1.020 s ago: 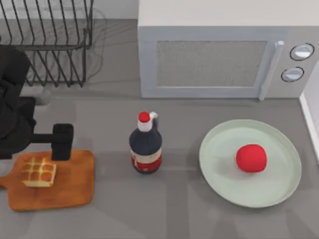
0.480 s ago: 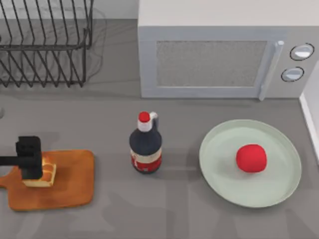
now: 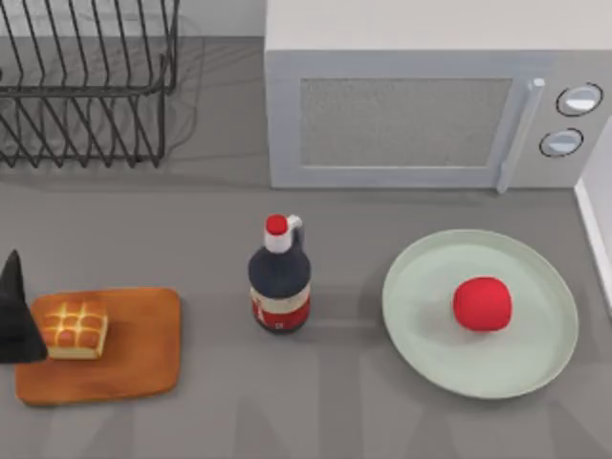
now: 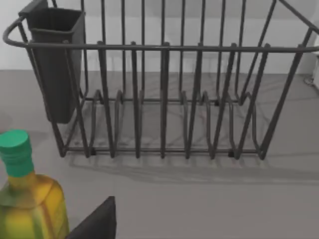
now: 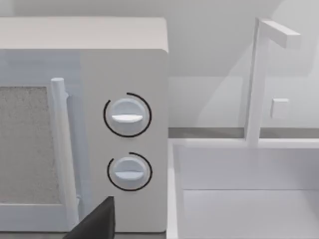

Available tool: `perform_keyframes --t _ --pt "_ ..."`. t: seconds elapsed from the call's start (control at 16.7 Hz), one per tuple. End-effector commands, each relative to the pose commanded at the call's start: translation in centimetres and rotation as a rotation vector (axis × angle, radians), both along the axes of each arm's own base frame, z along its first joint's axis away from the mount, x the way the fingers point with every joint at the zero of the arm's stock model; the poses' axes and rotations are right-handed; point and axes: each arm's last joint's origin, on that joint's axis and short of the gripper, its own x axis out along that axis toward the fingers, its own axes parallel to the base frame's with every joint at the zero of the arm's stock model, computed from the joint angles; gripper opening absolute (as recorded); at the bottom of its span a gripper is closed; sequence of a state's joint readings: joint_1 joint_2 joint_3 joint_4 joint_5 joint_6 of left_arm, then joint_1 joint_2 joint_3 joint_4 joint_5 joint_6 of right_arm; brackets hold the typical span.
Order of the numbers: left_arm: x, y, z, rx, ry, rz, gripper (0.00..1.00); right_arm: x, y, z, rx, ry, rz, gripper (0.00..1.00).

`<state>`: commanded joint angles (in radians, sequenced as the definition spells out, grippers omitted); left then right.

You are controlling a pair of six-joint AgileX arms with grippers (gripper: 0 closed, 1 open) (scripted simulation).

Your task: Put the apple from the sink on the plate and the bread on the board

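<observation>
The red apple (image 3: pixel 482 304) rests on the pale green plate (image 3: pixel 421 287) at the right of the table. On the orange-brown board (image 3: pixel 134 344) at the left lies the golden bread (image 3: pixel 74 330), with nothing holding it. A black tip of my left arm (image 3: pixel 14 311) pokes in at the table's left edge, just left of the bread and over the board's handle end. A dark part of my left gripper (image 4: pixel 94 224) shows in the left wrist view. A dark part of my right gripper (image 5: pixel 97 221) shows in the right wrist view, in front of the microwave.
A dark bottle with a red cap (image 3: pixel 279 282) stands between board and plate. Behind it is the microwave (image 3: pixel 421 115), and a wire dish rack (image 3: pixel 86 86) sits at the back left. A yellow-green bottle (image 4: pixel 30 209) and a white sink (image 5: pixel 244 199) show in the wrist views.
My left arm has drawn back off the board to the table's left edge, leaving the bread uncovered. Apple, plate and bottle have not moved.
</observation>
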<state>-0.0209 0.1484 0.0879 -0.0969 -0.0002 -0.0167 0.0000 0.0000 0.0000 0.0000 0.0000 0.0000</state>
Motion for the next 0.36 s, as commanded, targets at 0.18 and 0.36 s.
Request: perform_keyframes --t 0.18,0.36 --pt "-0.41 0.18 -0.69 0.012 -0.127 0.016 1.00 0.00 0.00 0.00 0.000 0.000 0.000 1.00" --pt "-0.48 0.22 -0.86 0.015 -0.158 0.019 1.00 0.00 0.00 0.00 0.000 0.000 0.000 1.00"
